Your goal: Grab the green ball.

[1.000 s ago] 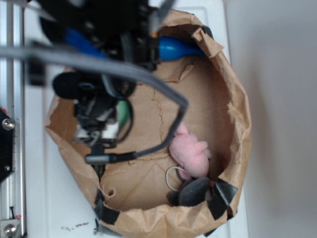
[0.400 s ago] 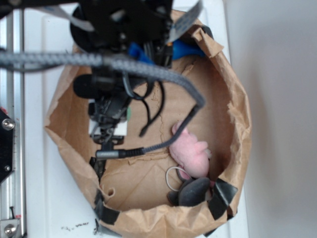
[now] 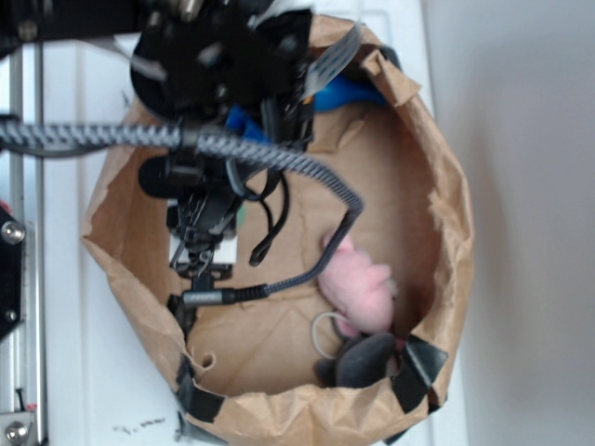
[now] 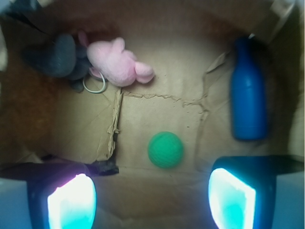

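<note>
The green ball (image 4: 165,149) lies on the floor of the paper bag (image 3: 446,214), ahead of and between the spread, empty fingers (image 4: 231,198). Over the last second the arm (image 3: 218,84) has shifted across the bag, probably lining up above the ball; descending and closing remain.

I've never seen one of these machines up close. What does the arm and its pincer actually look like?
The arm is black, built of blocky, angular parts. A thick braided grey cable and thinner black wires loop off it. In the wrist view the pincer shows two dark fingers with pale pads that glow bluish-white in the camera's glare. No markings can be made out.
</note>
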Robot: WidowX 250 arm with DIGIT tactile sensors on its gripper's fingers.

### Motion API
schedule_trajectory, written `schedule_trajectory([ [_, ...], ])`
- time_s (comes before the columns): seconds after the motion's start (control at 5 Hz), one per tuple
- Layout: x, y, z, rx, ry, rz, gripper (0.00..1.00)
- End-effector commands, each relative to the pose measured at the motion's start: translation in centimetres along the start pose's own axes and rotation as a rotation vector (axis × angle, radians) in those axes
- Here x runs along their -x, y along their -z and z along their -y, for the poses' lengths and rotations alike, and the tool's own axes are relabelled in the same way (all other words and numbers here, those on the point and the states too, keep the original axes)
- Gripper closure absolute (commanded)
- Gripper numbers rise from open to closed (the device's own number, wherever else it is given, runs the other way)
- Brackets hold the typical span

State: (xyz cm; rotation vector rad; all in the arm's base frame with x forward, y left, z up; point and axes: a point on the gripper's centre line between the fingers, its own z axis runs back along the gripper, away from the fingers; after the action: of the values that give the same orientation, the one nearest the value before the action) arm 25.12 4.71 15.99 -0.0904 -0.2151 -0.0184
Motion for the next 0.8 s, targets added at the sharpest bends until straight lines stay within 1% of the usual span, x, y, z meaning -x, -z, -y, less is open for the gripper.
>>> schedule_trajectory([
  [0.0, 0.6, 2.5, -0.7, -0.044, 0.013, 0.071, 0.0],
  [0.2, 0.2, 3.7, -2.2, -0.059, -0.033, 0.045, 0.0],
  [0.4, -0.4, 4.5, -3.0, -0.062, -0.076, 0.035, 0.0],
  [0.6, -0.3, 6.2, -2.9, -0.089, -0.106, 0.024, 0.0],
])
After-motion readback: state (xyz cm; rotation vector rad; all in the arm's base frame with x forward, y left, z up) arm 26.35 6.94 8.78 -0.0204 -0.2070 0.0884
